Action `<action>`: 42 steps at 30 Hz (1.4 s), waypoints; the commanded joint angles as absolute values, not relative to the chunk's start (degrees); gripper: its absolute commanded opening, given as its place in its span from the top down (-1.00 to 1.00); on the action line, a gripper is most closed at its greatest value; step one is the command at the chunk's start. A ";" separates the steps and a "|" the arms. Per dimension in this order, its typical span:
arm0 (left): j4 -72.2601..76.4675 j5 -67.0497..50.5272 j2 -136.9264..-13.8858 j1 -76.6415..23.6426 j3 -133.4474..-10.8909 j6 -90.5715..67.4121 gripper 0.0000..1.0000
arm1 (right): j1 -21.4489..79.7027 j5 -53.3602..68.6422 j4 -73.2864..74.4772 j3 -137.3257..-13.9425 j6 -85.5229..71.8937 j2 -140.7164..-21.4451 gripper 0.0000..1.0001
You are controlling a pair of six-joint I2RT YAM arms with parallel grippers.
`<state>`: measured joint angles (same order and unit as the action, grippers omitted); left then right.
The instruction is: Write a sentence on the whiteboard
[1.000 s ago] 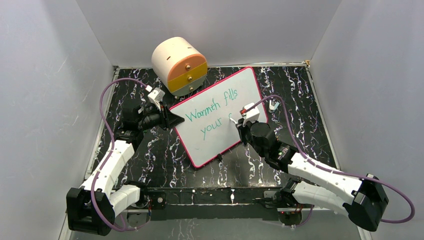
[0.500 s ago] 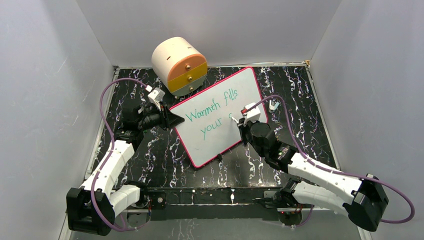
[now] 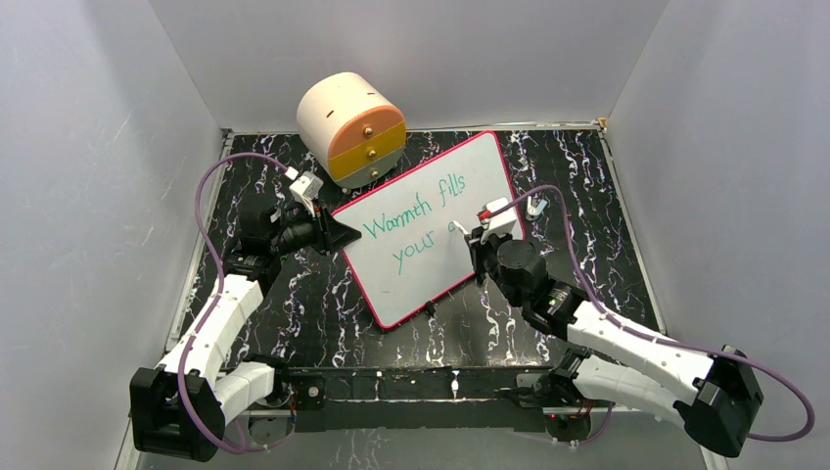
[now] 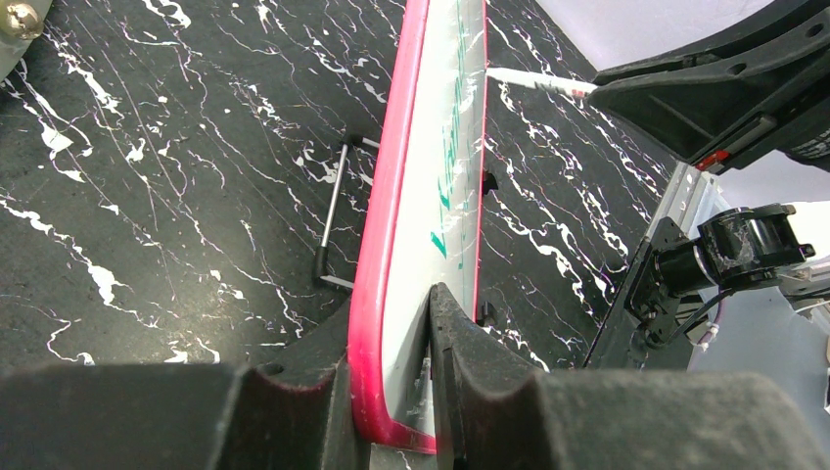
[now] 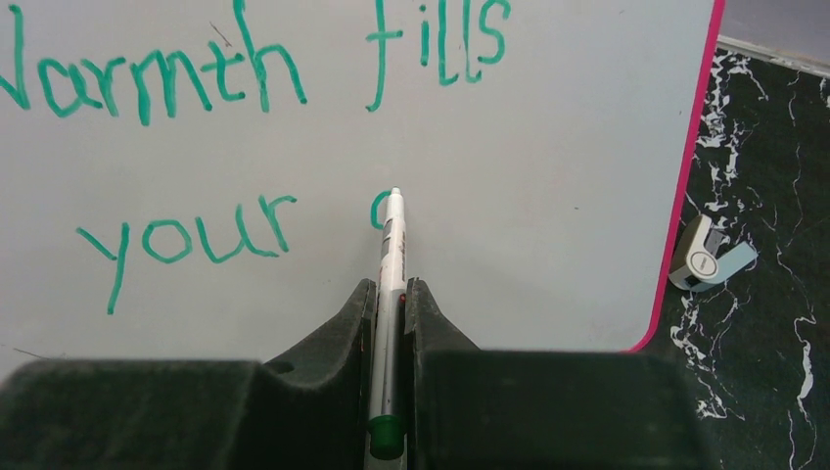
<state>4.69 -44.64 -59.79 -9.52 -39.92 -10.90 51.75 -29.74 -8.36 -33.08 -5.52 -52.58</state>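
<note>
Counter (image 3: 587, 166): black, marble-look surface with white veining, somewhat glossy, fills the floor of the enclosure.
Left wall (image 3: 98, 196): plain pale grey panel, a few faint scuffs.
Back wall (image 3: 421, 59): same pale grey, bare.
Right wall (image 3: 724, 196): same, bare.
Far edge: thin metal strip (image 3: 548, 126) where counter meets back wall.
Light: even, diffuse, shadows soft.
</note>
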 commanded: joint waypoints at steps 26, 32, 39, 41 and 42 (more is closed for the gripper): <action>-5.19 -37.47 -62.93 -10.81 -36.74 -1.37 1.00 | 50.09 -29.22 -18.72 -35.78 -1.94 -55.47 1.00; -5.28 -37.58 -62.94 -10.81 -36.73 -1.40 1.00 | 49.92 -28.61 -18.64 -35.93 -1.85 -56.01 1.00; -5.28 -37.42 -62.76 -10.81 -36.72 -1.38 1.00 | 49.67 -27.64 -13.98 -36.94 -3.30 -57.08 1.00; -5.27 -37.34 -62.71 -10.80 -36.73 -1.35 1.00 | 49.72 -27.13 -12.19 -37.03 -3.87 -57.04 1.00; -5.30 -37.27 -62.68 -10.81 -36.71 -1.40 1.00 | 49.72 -26.85 -11.47 -37.03 -4.09 -57.02 1.00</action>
